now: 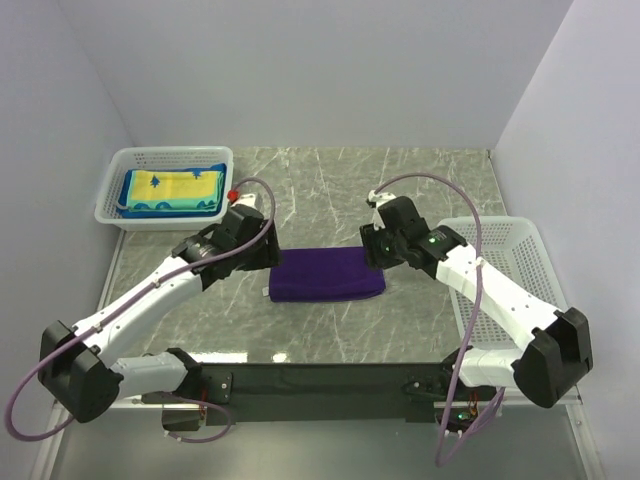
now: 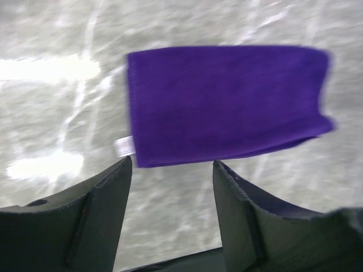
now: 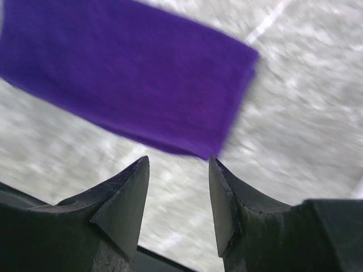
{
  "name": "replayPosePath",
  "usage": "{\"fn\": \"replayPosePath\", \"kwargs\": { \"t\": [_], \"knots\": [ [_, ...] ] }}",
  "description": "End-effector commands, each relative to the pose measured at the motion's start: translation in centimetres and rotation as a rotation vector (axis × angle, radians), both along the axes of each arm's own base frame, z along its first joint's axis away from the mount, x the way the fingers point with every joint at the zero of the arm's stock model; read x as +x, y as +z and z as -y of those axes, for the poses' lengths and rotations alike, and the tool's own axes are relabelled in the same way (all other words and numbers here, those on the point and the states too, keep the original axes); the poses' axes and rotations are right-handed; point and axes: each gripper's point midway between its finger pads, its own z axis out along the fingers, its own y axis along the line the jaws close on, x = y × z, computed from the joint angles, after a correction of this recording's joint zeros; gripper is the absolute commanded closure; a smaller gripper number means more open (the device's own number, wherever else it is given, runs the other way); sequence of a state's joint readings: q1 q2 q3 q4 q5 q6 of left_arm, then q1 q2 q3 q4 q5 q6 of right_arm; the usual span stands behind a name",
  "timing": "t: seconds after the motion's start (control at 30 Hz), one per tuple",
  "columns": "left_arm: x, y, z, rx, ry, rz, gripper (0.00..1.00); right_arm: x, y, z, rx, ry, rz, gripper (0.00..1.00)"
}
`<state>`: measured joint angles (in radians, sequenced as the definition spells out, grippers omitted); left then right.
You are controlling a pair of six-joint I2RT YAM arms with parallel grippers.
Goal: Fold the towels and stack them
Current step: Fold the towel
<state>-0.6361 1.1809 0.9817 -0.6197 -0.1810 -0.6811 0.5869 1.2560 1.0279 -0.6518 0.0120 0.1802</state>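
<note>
Both my left gripper (image 2: 172,170) and right gripper (image 3: 178,167) gape empty at the folded purple towel's (image 1: 326,273) ends; pinching one layer could unfold it.

A purple towel (image 1: 326,274) lies folded into a neat flat rectangle near the middle of the marble table (image 1: 420,180), its long side running left to right. It is plain and smooth, and a small white tag (image 2: 123,146) sticks out at one corner. Well apart from it, in the white basket (image 1: 165,153) at the far left corner, a yellow towel (image 1: 172,184) with a blue border lies flat on top of folded blue cloth (image 1: 170,210).
</note>
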Motion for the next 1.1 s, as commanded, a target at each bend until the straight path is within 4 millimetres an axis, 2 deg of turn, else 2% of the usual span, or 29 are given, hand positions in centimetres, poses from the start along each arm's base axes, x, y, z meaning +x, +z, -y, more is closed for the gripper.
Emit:
{"fn": "replayPosePath", "kwargs": {
  "t": [0.0, 0.07, 0.13, 0.17, 0.2, 0.27, 0.3, 0.37, 0.4, 0.47, 0.5, 0.6, 0.67, 0.73, 0.77, 0.8, 0.87, 0.97, 1.07],
  "knots": [
    [0.3, 2.6, 3.8, -0.143, -0.04, 0.032, 0.39, 1.7, 1.4, -3.2, 0.213, -0.101, 0.034, 0.47],
    [0.5, 1.8, 5.2, -0.149, -0.057, 0.011, 0.41, 1.8, 0.3, -3.5, 0.252, -0.156, 0.012, 0.47],
    [0.8, 0.4, 6.5, -0.132, -0.061, -0.013, 0.45, 2.6, 0.0, -3.8, 0.286, -0.192, 0.032, 0.47],
    [0.8, -0.3, 7.0, -0.126, -0.063, -0.026, 0.46, 2.6, -1.2, -3.7, 0.285, -0.226, 0.01, 0.47],
    [1.0, -1.8, 7.4, -0.109, -0.064, -0.047, 0.49, 2.9, -1.5, -3.9, 0.302, -0.235, 0.015, 0.47],
    [0.9, -3.5, 7.7, -0.093, -0.054, -0.073, 0.53, 2.8, -3.5, -3.6, 0.283, -0.266, -0.014, 0.47],
    [0.5, -5.5, 7.6, -0.067, -0.048, -0.109, 0.56, 2.7, -4.1, -3.6, 0.281, -0.266, -0.023, 0.47],
    [0.2, -7.0, 7.6, -0.064, -0.031, -0.132, 0.58, 1.9, -6.1, -3.6, 0.266, -0.263, -0.078, 0.48],
    [-0.6, -8.7, 7.1, -0.046, -0.028, -0.167, 0.61, 1.6, -6.6, -3.6, 0.267, -0.26, -0.09, 0.48],
    [-1.2, -9.7, 7.0, -0.06, -0.01, -0.186, 0.63, 0.4, -8.4, -3.2, 0.249, -0.265, -0.136, 0.49],
    [-2.3, -10.9, 6.3, -0.053, -0.011, -0.214, 0.65, 0.0, -8.8, -3.2, 0.257, -0.259, -0.15, 0.5],
    [-4.0, -12.4, 5.1, -0.059, 0.018, -0.248, 0.67, -1.9, -10.7, -2.5, 0.249, -0.266, -0.203, 0.56],
    [-4.6, -13.1, 4.5, -0.068, 0.042, -0.26, 0.68, -3.5, -12.3, -1.7, 0.244, -0.282, -0.242, 0.57],
    [-5.7, -14.3, 3.4, -0.056, 0.065, -0.28, 0.69, -3.9, -13.0, -1.6, 0.285, -0.301, -0.262, 0.59],
    [-5.9, -14.7, 3.1, -0.056, 0.08, -0.288, 0.7, -4.8, -14.0, -1.0, 0.286, -0.312, -0.288, 0.59],
    [-6.3, -15.4, 2.7, -0.046, 0.085, -0.3, 0.7, -4.3, -14.1, -0.7, 0.315, -0.335, -0.281, 0.6],
    [-6.9, -16.3, 2.0, -0.035, 0.11, -0.319, 0.71, -5.0, -14.7, 0.0, 0.347, -0.363, -0.307, 0.6],
    [-7.3, -17.0, 1.2, -0.029, 0.143, -0.326, 0.71, -4.5, -14.4, 1.2, 0.404, -0.424, -0.285, 0.6],
    [-7.4, -16.8, 0.8, -0.036, 0.166, -0.319, 0.71, -4.0, -13.9, 2.2, 0.453, -0.478, -0.246, 0.61]
  ]
}}
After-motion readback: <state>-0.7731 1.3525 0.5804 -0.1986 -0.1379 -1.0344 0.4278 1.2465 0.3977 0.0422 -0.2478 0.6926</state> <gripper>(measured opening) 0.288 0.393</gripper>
